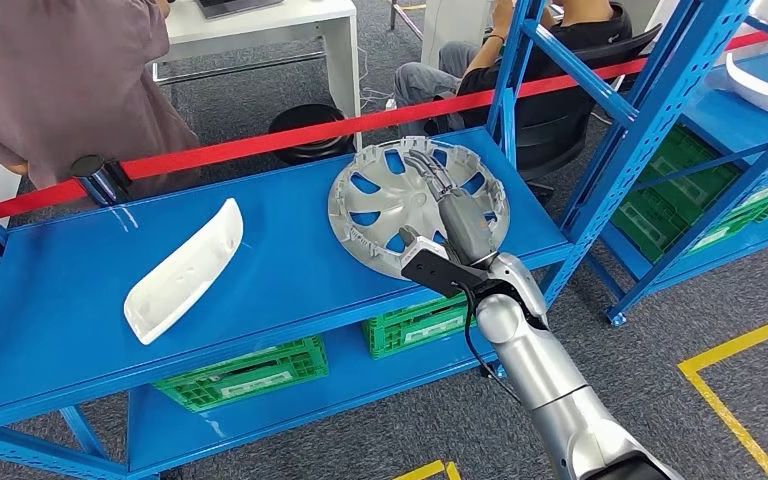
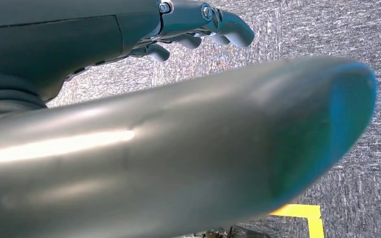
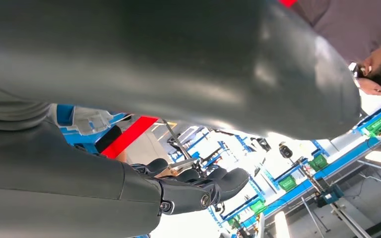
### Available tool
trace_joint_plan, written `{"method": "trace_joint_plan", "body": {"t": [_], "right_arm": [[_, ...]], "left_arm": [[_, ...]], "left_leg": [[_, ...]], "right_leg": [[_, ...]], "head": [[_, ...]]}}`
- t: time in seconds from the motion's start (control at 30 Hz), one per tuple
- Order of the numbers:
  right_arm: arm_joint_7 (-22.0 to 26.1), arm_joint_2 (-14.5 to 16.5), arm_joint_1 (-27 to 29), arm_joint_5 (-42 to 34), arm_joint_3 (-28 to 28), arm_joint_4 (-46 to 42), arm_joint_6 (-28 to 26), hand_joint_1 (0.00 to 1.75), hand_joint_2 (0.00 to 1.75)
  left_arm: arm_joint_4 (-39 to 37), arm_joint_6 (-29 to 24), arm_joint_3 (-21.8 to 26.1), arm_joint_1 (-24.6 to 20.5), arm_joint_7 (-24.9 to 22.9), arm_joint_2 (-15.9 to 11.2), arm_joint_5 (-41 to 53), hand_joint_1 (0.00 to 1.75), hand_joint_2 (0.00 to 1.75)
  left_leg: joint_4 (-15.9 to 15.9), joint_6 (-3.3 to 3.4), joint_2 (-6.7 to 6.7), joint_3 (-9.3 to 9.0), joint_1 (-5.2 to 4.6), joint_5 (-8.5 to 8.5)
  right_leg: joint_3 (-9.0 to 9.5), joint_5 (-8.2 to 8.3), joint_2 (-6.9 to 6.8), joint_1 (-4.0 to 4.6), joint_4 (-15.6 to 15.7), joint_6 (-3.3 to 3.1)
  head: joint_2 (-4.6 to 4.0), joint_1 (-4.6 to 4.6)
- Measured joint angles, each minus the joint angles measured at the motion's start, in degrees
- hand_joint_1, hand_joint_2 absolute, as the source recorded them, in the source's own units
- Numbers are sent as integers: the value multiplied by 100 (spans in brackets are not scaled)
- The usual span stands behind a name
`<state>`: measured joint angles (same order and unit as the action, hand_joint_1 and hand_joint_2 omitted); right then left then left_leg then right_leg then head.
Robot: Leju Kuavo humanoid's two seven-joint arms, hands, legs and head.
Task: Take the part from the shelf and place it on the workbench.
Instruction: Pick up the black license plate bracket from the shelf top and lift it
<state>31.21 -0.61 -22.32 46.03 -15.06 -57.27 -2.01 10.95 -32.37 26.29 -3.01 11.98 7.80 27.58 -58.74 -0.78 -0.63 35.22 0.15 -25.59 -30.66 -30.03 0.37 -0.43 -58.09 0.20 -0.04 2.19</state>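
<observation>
A silver hubcap (image 1: 385, 205) lies on the blue shelf's top board (image 1: 290, 270), near its right end. My right hand (image 1: 450, 215) lies over the hubcap with its fingers stretched out across the spokes. Its thumb (image 1: 410, 240) sits by the near rim, and nothing is clasped. In the right wrist view a sliver of the hubcap (image 3: 87, 121) shows beside the palm, between the thick thumb (image 3: 178, 64) and the dark fingers (image 3: 198, 191). My left hand (image 2: 198, 25) hangs over the grey carpet, fingers loose and holding nothing.
A white curved part (image 1: 185, 270) lies at the left of the same board. A red barrier tape (image 1: 260, 145) runs behind the shelf, with two people beyond it. Green crates (image 1: 250, 375) sit on the lower board. Another blue rack (image 1: 720, 130) stands to the right.
</observation>
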Motion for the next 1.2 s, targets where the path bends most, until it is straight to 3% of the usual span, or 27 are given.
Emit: {"method": "trace_joint_plan", "body": {"t": [1.2], "right_arm": [[0,0,0,0,0,0,0,0,0]], "left_arm": [[0,0,0,0,0,0,0,0,0]], "left_leg": [[0,0,0,0,0,0]], "right_leg": [[1,-1,0,-1,0,0]], "head": [[0,0]]}}
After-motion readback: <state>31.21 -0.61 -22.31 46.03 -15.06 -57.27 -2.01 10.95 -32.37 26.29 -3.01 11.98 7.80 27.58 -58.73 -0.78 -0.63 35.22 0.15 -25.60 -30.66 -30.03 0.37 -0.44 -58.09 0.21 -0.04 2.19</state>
